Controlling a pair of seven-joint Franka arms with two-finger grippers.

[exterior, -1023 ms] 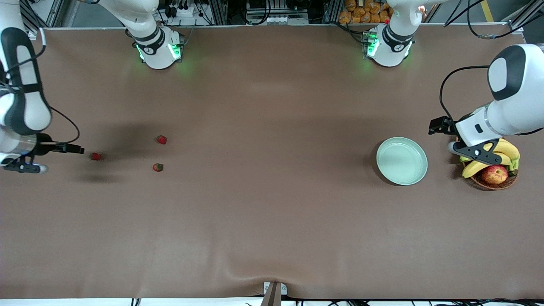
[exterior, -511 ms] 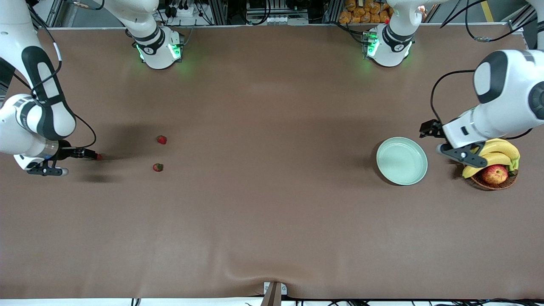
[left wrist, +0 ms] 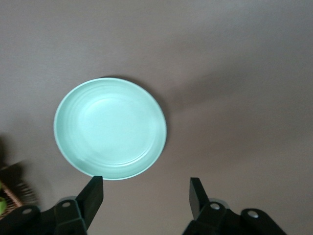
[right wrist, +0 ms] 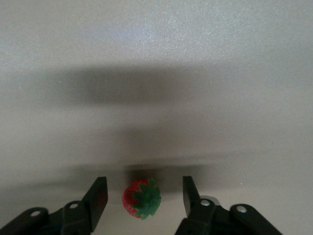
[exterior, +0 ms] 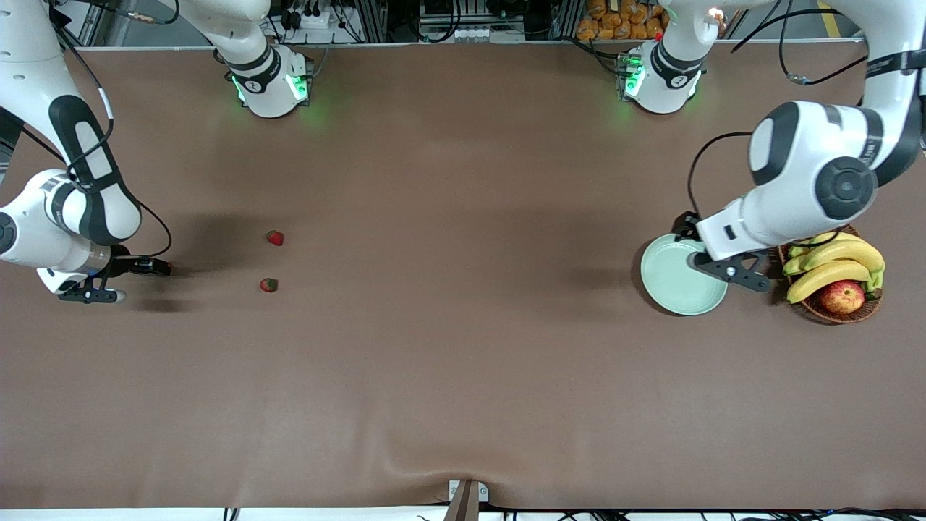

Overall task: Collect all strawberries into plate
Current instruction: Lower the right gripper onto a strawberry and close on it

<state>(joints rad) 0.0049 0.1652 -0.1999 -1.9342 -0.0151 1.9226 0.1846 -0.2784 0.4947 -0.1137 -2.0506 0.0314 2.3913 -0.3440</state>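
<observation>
The pale mint-green plate [exterior: 673, 282] lies near the left arm's end of the table and also shows in the left wrist view [left wrist: 110, 128]. My left gripper [exterior: 731, 276] hangs open and empty over the plate's edge on the basket side; in its wrist view [left wrist: 146, 196] one fingertip overlaps the rim. Two strawberries [exterior: 274, 237] [exterior: 268, 285] lie on the table toward the right arm's end. My right gripper [exterior: 90, 295] is open over the third strawberry [right wrist: 141, 198], which sits between its fingers [right wrist: 100, 191] without touching them. The arm hides that berry in the front view.
A brown wicker basket [exterior: 832, 312] with bananas [exterior: 832, 262] and a red-yellow apple [exterior: 841, 297] stands beside the plate at the left arm's end. Its edge shows in the left wrist view [left wrist: 12, 193]. The brown table [exterior: 463, 362] runs wide between berries and plate.
My right gripper moved toward the nearest strawberry and now covers it in the front view. My left arm swung from over the basket to over the plate's edge.
</observation>
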